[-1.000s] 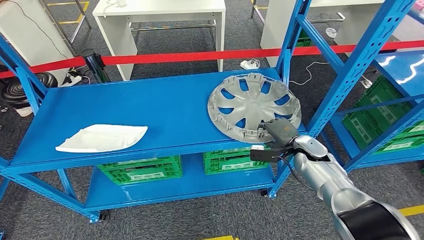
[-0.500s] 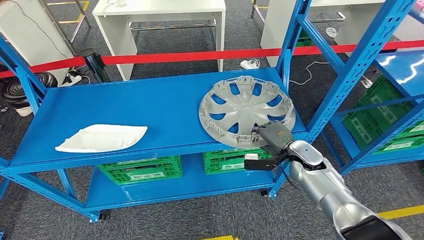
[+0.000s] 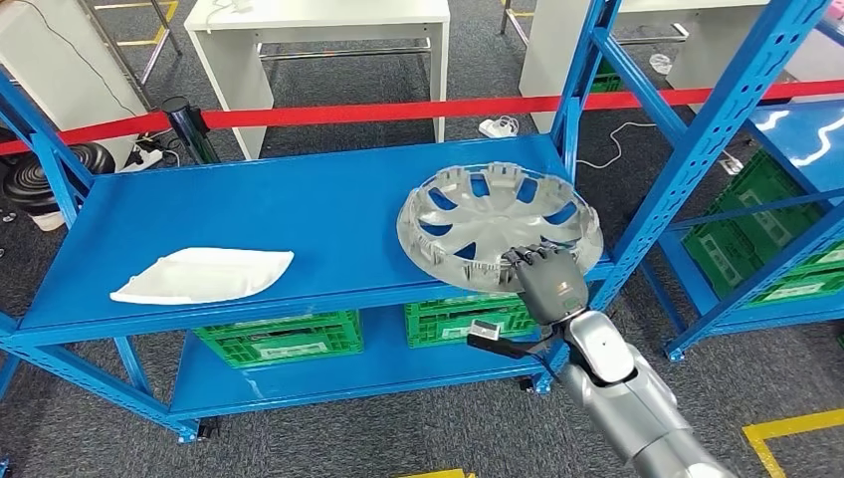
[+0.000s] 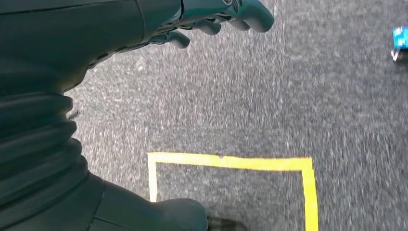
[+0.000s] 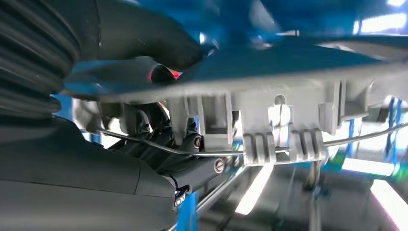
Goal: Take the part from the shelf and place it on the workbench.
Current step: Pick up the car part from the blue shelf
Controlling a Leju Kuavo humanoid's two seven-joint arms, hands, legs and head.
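The right hand gripped the near rim of the round silver-grey plastic wheel cover, fingers hooked over the edge from above and the thumb beneath it. The cover sat tilted, its held edge lifted off the top board of the blue steel shelf and jutting past the board's front lip toward the hand, its far edge lying over the board just beside the blue perforated upright beyond the hand. From the right wrist, the cover's ribbed underside with its clips and a thin wire ring ran close across the view, and the hand's dark fingers were closed against that rim.

Well off to the hand's left on the same board lay a flat white plastic panel, apart from the cover. Under the board, below the hand, stood green plastic crates. Beyond the shelf, farther from the hand, ran a red barrier tape and a white table.

The left hand hung over grey carpet floor marked with yellow tape lines, fingers loosely curled, holding nothing.
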